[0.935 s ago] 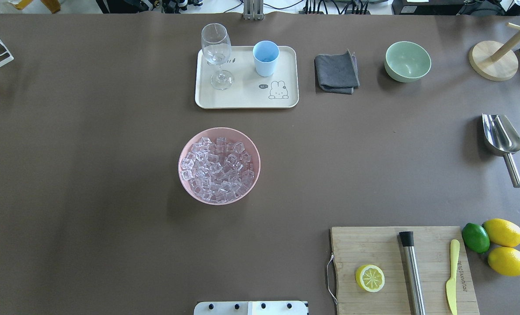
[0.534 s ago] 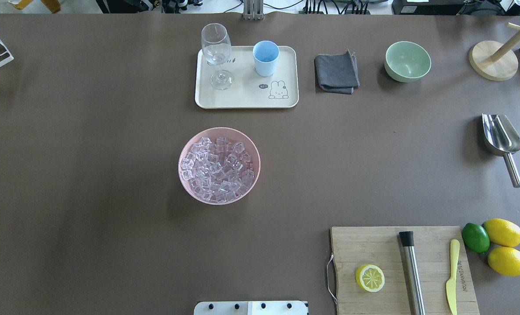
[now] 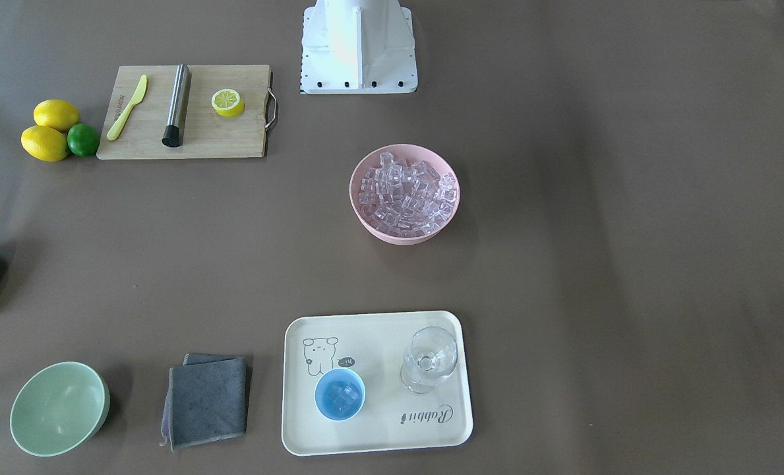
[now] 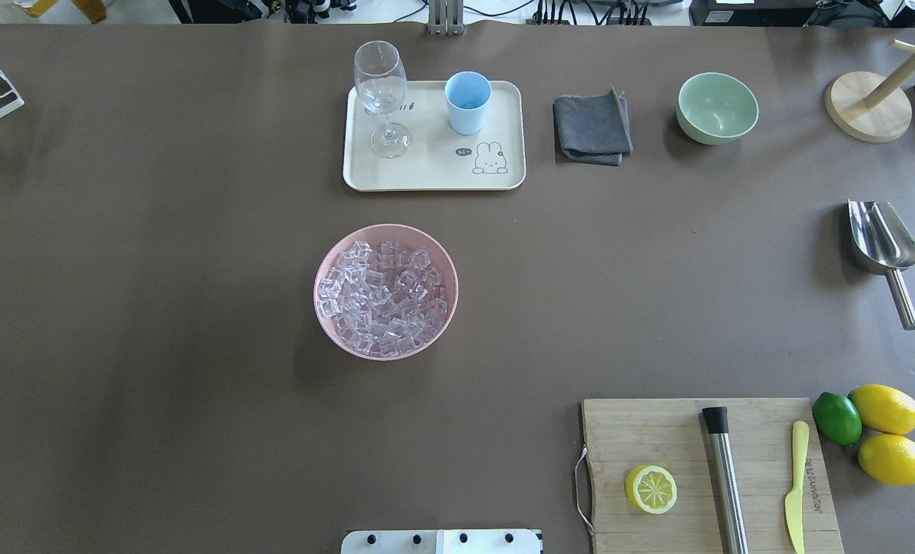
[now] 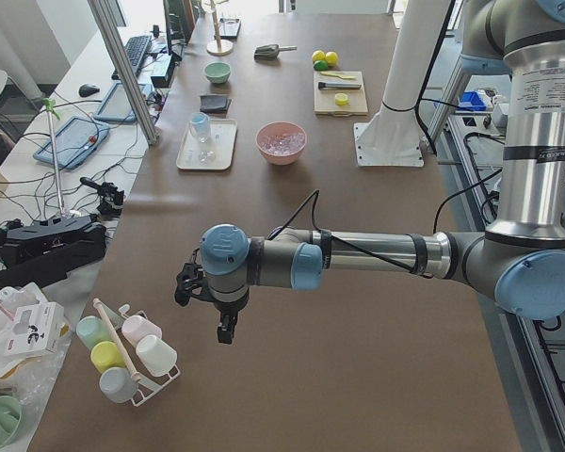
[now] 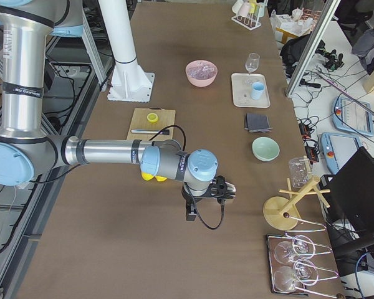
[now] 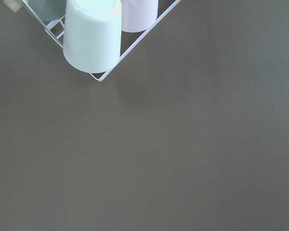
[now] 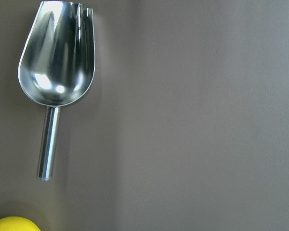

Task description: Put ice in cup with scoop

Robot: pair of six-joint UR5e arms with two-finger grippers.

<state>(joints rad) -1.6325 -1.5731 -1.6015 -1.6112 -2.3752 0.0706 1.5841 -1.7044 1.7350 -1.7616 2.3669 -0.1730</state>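
Observation:
The ice [image 4: 384, 296] fills a pink bowl [image 4: 326, 261] at mid-table. The light-blue cup [image 4: 468, 101] stands on a cream tray [image 4: 434, 175]; the front-facing view shows a few cubes inside the cup [image 3: 339, 394]. The steel scoop [image 4: 883, 246] lies empty on the table at the right edge, handle toward the robot, and fills the upper left of the right wrist view [image 8: 55, 72]. My right gripper [image 6: 190, 215] hangs above the table near the scoop. My left gripper [image 5: 224, 330] hangs over the table's far left end. Both are open.
A stemmed glass [image 4: 381, 85] stands on the tray beside the cup. A grey cloth [image 4: 592, 127] and a green bowl [image 4: 717, 108] lie to the right. A cutting board [image 4: 657, 431] holds a lemon half, a steel cylinder and a knife. A rack of cups [image 7: 91, 36] is near my left gripper.

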